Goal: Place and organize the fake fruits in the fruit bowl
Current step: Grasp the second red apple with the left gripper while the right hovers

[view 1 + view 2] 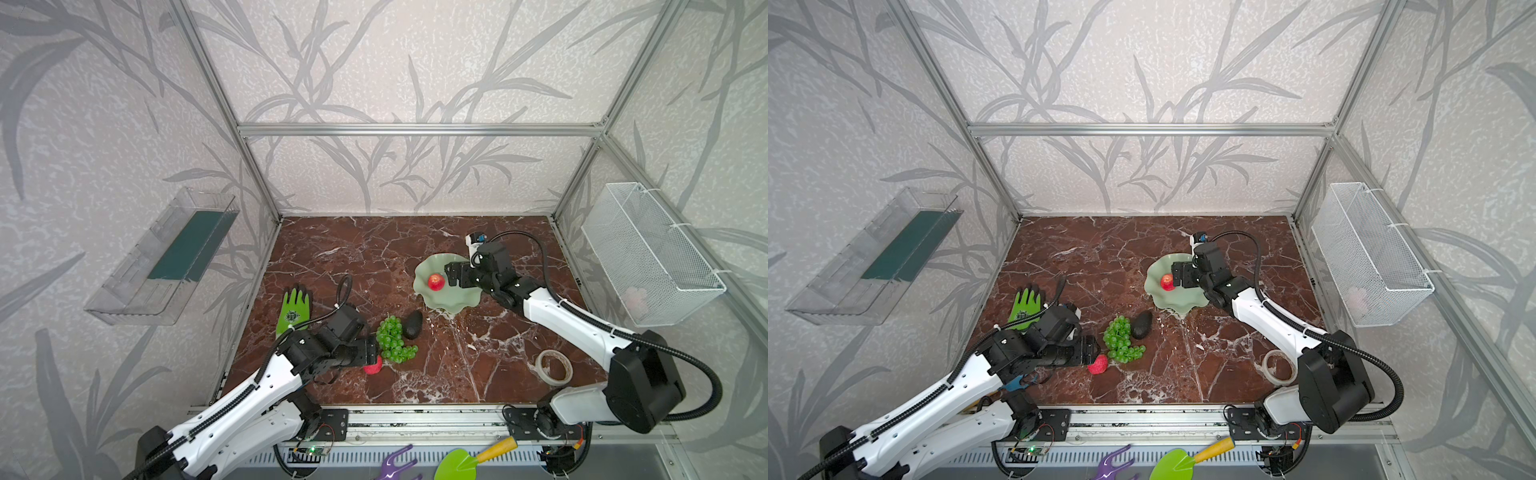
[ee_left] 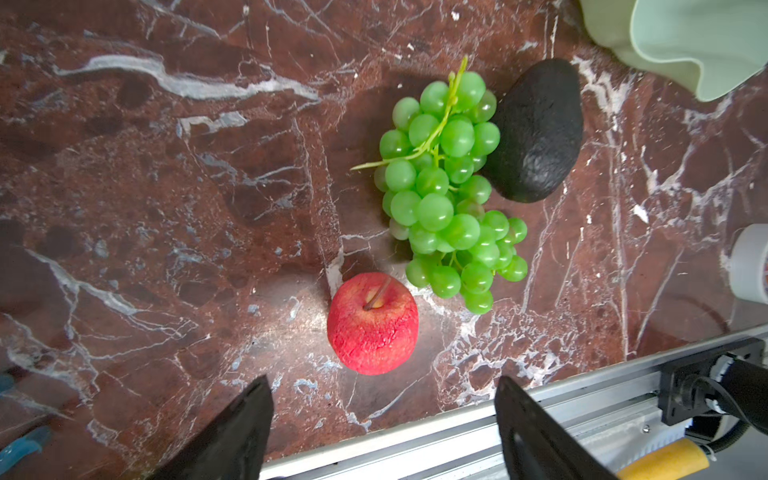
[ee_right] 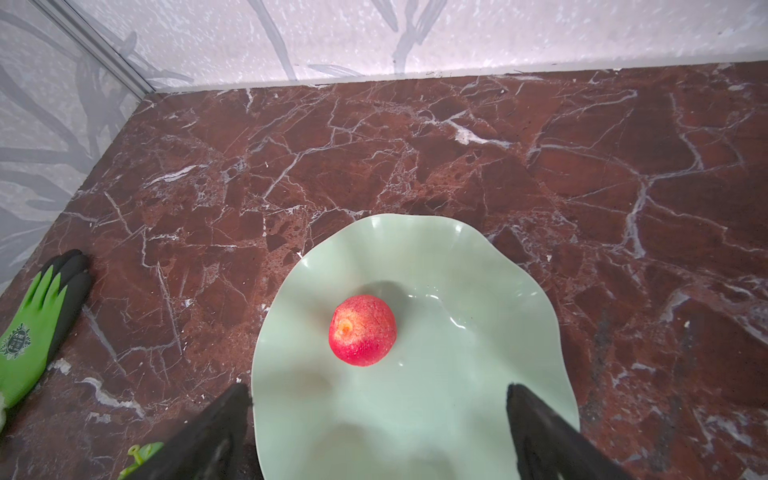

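Note:
One red fruit [image 3: 362, 330] lies in the pale green fruit bowl [image 3: 457, 395], seen in both top views [image 1: 435, 281] [image 1: 1167, 282]. My right gripper [image 3: 376, 388] hangs open just above the bowl [image 1: 446, 301], holding nothing. A second red fruit [image 2: 372, 324] rests on the marble beside the green grapes [image 2: 444, 187], and the dark avocado [image 2: 536, 133] touches the grapes. My left gripper [image 2: 384, 380] is open, its fingers wide apart just short of that red fruit [image 1: 374, 366], with nothing between them.
A green glove [image 1: 295, 309] lies left of my left arm. A tape roll [image 1: 554, 365] sits at the front right. The metal front rail [image 1: 415, 419] runs close to my left gripper. A wire basket [image 1: 648, 253] hangs on the right wall.

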`<state>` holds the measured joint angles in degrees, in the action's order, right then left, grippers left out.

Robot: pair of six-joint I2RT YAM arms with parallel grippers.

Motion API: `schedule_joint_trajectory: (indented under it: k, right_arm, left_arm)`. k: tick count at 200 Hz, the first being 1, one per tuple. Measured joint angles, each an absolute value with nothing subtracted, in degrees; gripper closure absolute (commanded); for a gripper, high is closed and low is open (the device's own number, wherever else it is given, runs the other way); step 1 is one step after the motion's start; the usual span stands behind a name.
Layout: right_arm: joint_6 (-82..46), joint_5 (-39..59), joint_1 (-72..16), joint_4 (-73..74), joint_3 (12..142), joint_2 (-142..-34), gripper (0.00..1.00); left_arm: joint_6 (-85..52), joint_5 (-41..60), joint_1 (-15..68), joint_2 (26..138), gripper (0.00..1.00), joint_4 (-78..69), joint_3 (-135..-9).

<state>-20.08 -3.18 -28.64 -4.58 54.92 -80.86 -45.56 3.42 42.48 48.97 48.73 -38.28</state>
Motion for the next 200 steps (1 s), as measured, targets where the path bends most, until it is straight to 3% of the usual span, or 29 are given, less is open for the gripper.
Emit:
schedule_joint_trajectory:
  k: [122, 200]
  right_arm:
    - [-19.99, -2.37, -27.79, -2.83, 49.56, -75.96, 0.01]
    - [-20.03, -2.04, -27.79, -1.91, 49.56, -75.46, 0.01]
  left_arm:
    - [-47.46, 1.26, 46.46, 57.6, 0.23, 38.72, -32.45]
    - [-46.7, 1.39, 46.46, 60.64, 0.33, 34.85, -29.82]
